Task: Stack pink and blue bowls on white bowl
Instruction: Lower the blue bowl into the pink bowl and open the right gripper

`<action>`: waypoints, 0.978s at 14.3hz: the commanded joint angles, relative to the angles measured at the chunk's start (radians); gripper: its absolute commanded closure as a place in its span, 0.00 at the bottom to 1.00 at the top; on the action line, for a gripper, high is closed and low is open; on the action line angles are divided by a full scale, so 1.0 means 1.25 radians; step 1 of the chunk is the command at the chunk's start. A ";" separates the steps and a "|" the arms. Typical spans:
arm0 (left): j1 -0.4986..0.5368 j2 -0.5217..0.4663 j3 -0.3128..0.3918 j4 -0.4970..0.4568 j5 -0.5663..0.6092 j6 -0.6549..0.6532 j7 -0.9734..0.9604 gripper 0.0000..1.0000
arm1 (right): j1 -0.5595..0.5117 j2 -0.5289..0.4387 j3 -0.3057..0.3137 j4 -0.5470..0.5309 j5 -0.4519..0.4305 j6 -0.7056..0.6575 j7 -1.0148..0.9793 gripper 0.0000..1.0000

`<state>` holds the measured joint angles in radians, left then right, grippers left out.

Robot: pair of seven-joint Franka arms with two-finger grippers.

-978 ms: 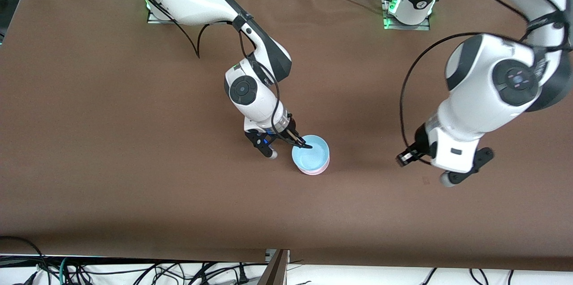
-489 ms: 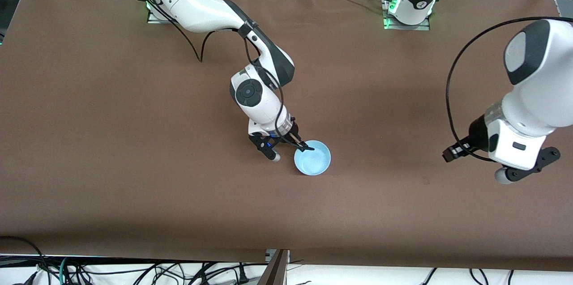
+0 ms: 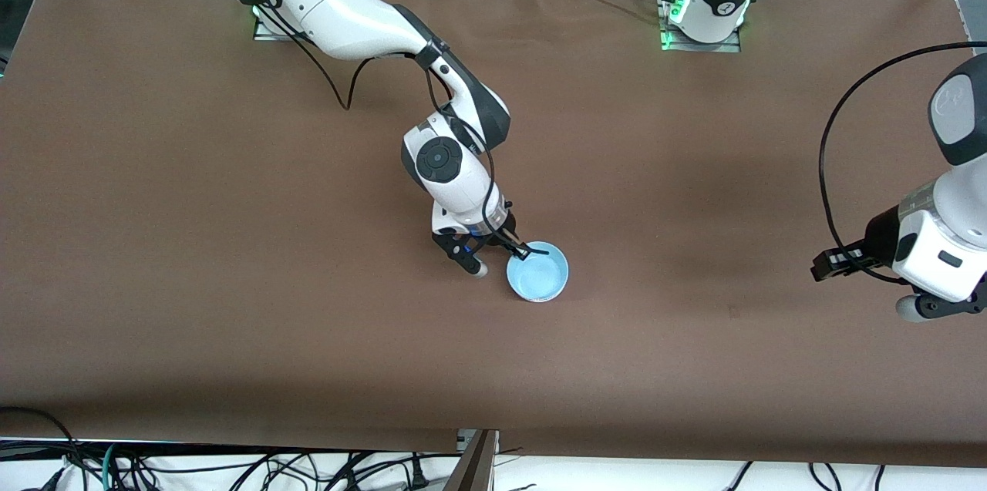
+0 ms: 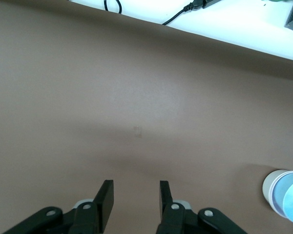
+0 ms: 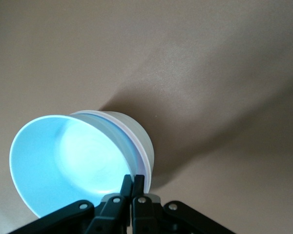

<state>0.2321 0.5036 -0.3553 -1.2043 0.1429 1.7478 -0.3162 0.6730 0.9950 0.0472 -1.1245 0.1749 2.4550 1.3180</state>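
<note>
The light blue bowl (image 3: 537,275) sits nested on top of the stack in the middle of the table. In the right wrist view the blue bowl (image 5: 63,161) rests in a pale pink bowl, of which only the rim (image 5: 142,157) shows, inside the white bowl (image 5: 129,127). My right gripper (image 3: 532,250) is shut on the blue bowl's rim, also seen in the right wrist view (image 5: 133,187). My left gripper (image 3: 917,307) is open and empty over bare table toward the left arm's end; its own view (image 4: 136,197) shows the stack (image 4: 272,187) off to one side.
The brown table cover (image 3: 231,244) is bare around the stack. Cables (image 3: 231,468) hang along the table edge nearest the front camera. The arm bases (image 3: 702,13) stand at the table's back edge.
The blue bowl has sunk down into the pink bowl, which no longer shows in the front view. The left arm has swung away toward its own end of the table.
</note>
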 commanded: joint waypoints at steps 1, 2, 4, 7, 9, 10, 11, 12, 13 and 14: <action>0.008 -0.018 -0.004 -0.026 -0.019 0.001 0.047 0.54 | 0.006 0.019 -0.007 0.031 -0.014 -0.004 0.012 1.00; 0.008 -0.019 -0.005 -0.029 -0.017 0.001 0.047 0.54 | 0.006 0.019 -0.007 0.031 -0.014 -0.004 0.012 0.84; 0.007 -0.042 -0.005 -0.065 -0.015 0.008 0.047 0.51 | 0.006 0.015 -0.007 0.032 -0.014 -0.007 0.013 0.47; 0.005 -0.045 -0.005 -0.072 -0.011 0.017 0.047 0.46 | 0.002 0.004 -0.014 0.033 -0.014 -0.040 0.014 0.00; 0.006 -0.045 -0.005 -0.073 -0.012 0.017 0.047 0.46 | 0.002 -0.045 -0.049 0.033 -0.022 -0.101 0.006 0.00; 0.006 -0.045 -0.005 -0.073 -0.012 0.017 0.048 0.45 | 0.004 -0.077 -0.068 0.031 -0.059 -0.128 -0.014 0.00; 0.007 -0.043 -0.005 -0.073 -0.011 0.017 0.050 0.44 | 0.000 -0.118 -0.084 0.019 -0.081 -0.172 -0.049 0.00; 0.007 -0.043 -0.005 -0.073 -0.012 0.018 0.059 0.44 | -0.017 -0.153 -0.105 0.012 -0.077 -0.244 -0.094 0.00; 0.008 -0.045 -0.005 -0.073 -0.012 0.018 0.068 0.44 | -0.041 -0.188 -0.113 0.008 -0.075 -0.314 -0.158 0.00; 0.009 -0.045 -0.005 -0.072 -0.012 0.018 0.075 0.43 | -0.075 -0.224 -0.113 0.003 -0.075 -0.386 -0.221 0.00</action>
<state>0.2325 0.4877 -0.3653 -1.2534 0.1429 1.7547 -0.2666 0.6460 0.8247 -0.0958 -1.0644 0.0918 2.1056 1.1697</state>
